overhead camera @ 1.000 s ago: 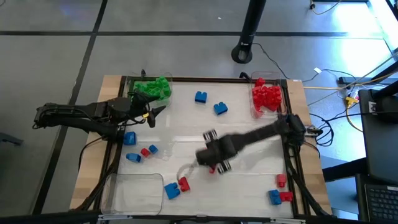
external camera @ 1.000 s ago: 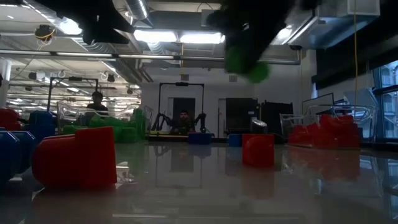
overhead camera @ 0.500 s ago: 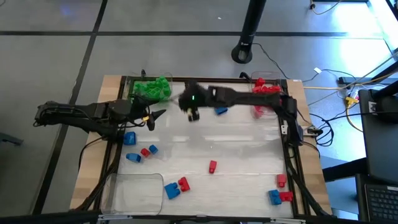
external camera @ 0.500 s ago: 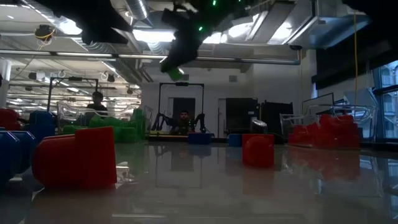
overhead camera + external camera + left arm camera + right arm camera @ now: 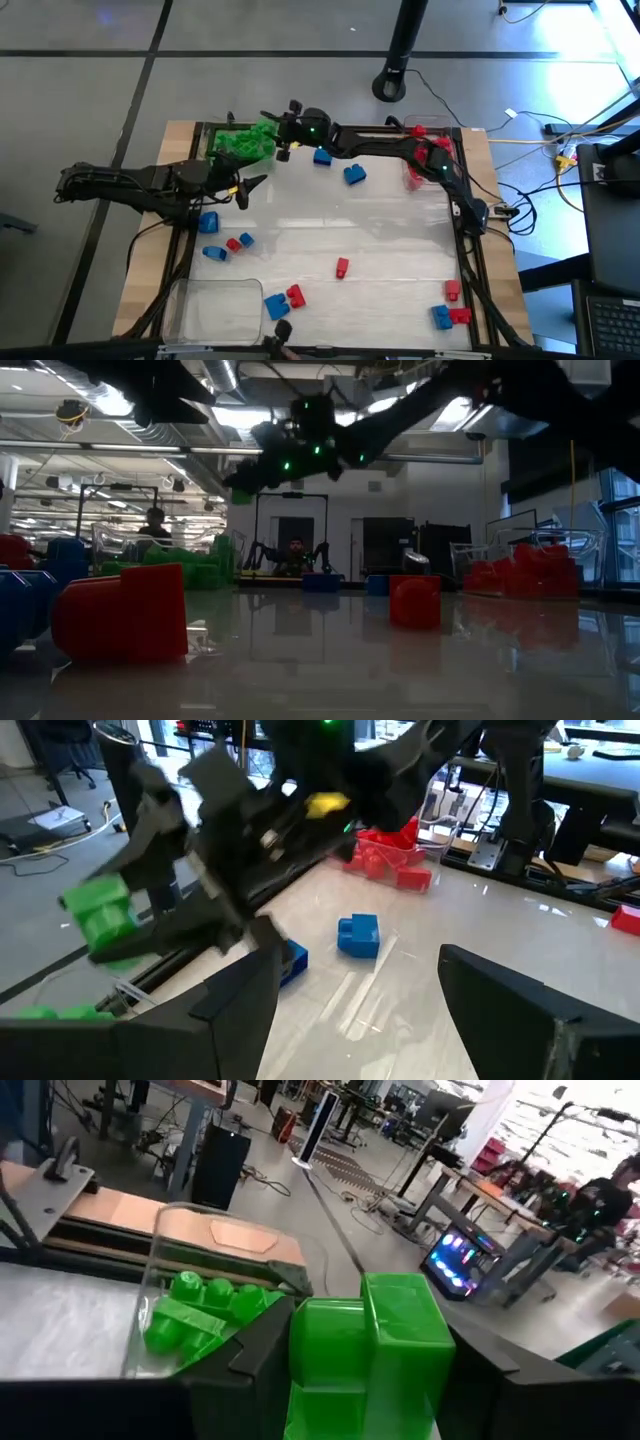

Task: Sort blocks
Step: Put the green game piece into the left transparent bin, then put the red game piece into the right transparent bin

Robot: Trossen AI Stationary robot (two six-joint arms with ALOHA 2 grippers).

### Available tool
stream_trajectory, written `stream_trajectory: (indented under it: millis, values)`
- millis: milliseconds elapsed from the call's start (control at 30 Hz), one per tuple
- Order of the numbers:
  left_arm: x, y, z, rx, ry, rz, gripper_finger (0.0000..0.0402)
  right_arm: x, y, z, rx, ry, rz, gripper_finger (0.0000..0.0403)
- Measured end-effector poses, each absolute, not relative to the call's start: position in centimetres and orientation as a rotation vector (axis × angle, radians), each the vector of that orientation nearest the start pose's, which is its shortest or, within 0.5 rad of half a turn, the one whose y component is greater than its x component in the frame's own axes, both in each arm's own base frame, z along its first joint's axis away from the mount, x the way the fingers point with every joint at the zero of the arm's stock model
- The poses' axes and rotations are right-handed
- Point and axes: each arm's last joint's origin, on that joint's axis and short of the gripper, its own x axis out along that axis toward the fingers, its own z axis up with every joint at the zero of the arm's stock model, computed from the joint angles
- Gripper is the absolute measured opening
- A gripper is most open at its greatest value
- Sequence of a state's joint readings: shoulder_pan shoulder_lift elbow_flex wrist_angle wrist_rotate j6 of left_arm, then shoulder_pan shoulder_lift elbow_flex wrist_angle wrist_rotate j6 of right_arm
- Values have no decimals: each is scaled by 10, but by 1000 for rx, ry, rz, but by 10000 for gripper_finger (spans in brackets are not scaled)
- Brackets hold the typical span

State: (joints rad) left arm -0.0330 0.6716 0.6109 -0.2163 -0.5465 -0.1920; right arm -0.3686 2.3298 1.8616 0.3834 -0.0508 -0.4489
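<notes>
My right gripper (image 5: 277,137) reaches across the far side of the table, shut on a green block (image 5: 368,1342), just beside the clear tray of green blocks (image 5: 243,143) at the far left. The left wrist view shows that block (image 5: 100,916) in the air. My left gripper (image 5: 246,186) waits open at the table's left, with nothing between its fingers (image 5: 235,1005). Two blue blocks (image 5: 323,156) (image 5: 354,174) lie on the table near the far edge. A tray of red blocks (image 5: 430,156) stands at the far right. My right gripper pinches the green block's two opposite sides (image 5: 305,1355) between its two fingers (image 5: 250,1355). The fingers lie about level, coming from the table's right and pointing toward the green tray. The block is lifted clear of the table, studs facing sideways toward one finger.
Loose red and blue blocks lie at the left (image 5: 208,222) (image 5: 238,241), in the middle (image 5: 342,267), near the front (image 5: 283,300) and at the near right (image 5: 450,316). A clear tray with nothing in it (image 5: 212,306) sits at the near left corner.
My right gripper has swung from the table's middle to the far left, toward the green tray, carrying the green block clear of the table. It has tipped from pointing down to about level. A red block in the middle now shows where the arm hid it.
</notes>
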Motion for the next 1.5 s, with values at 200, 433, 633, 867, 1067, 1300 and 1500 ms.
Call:
stream_trajectory:
  millis: [200,433,633,867,1067,1300,1500]
  values:
    - [152,10,291,-94,191,529,261,522,-211,212,-352,130,-271,177]
    - [153,10,290,-79,196,528,261,534,-214,216,-362,85,-293,187]
    - [153,10,290,-78,201,528,261,533,-216,216,-359,104,-338,229]
    - [153,10,290,-80,200,528,261,535,-211,211,-351,150,-344,293]
    - [152,10,288,-74,222,530,261,537,-204,220,-408,170,-306,316]
    - [152,10,287,-69,226,529,261,517,-172,292,-473,328,-150,304]
    - [152,10,288,-70,217,529,261,475,-119,348,-560,626,-33,301]
